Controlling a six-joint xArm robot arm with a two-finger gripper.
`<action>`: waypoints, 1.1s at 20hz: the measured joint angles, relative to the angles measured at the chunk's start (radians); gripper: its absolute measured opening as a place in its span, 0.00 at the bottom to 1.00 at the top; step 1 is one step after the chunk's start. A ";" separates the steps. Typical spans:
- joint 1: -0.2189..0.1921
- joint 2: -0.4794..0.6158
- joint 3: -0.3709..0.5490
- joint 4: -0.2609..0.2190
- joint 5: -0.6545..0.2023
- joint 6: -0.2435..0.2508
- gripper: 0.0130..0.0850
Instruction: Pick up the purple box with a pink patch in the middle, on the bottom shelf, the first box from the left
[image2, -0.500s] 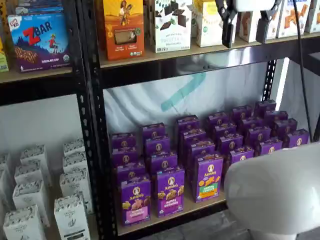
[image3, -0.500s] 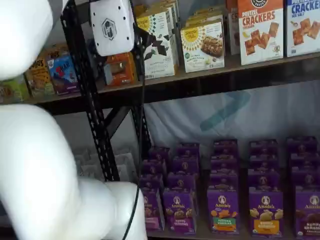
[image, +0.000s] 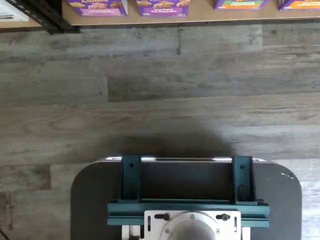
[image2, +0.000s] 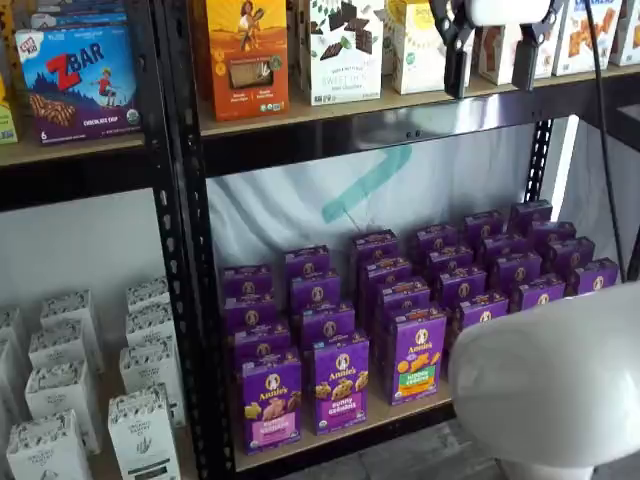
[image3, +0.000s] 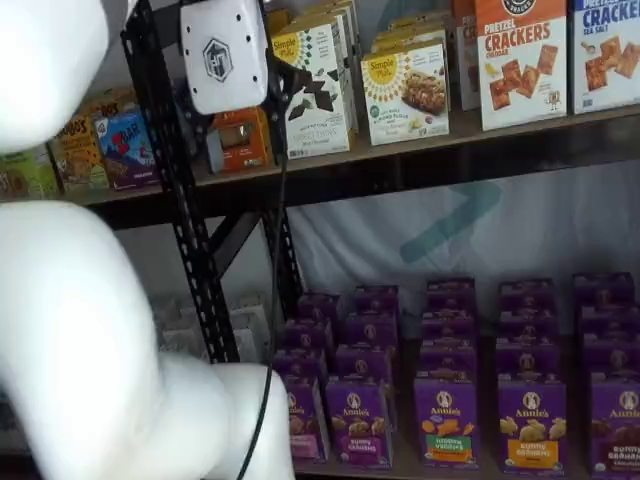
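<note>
Almost nothing has changed: my fingers (image2: 488, 55) have stayed still, spread wide and empty, high above the purple box (image2: 270, 401) on the bottom shelf (image2: 340, 432). I must go down.

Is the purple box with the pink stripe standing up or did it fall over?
Standing up. The purple box sits upright at the front of the bottom shelf, its logo above the pink band.

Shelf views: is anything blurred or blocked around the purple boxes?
In a shelf view the pink-band purple box is sharp, with the arm's white blur to one side; in a shelf view that box is half hidden behind the arm.
</note>
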 joint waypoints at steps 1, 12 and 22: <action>0.010 -0.002 0.005 -0.007 -0.004 0.007 1.00; 0.098 -0.049 0.149 -0.027 -0.125 0.088 1.00; 0.148 -0.078 0.336 -0.046 -0.274 0.136 1.00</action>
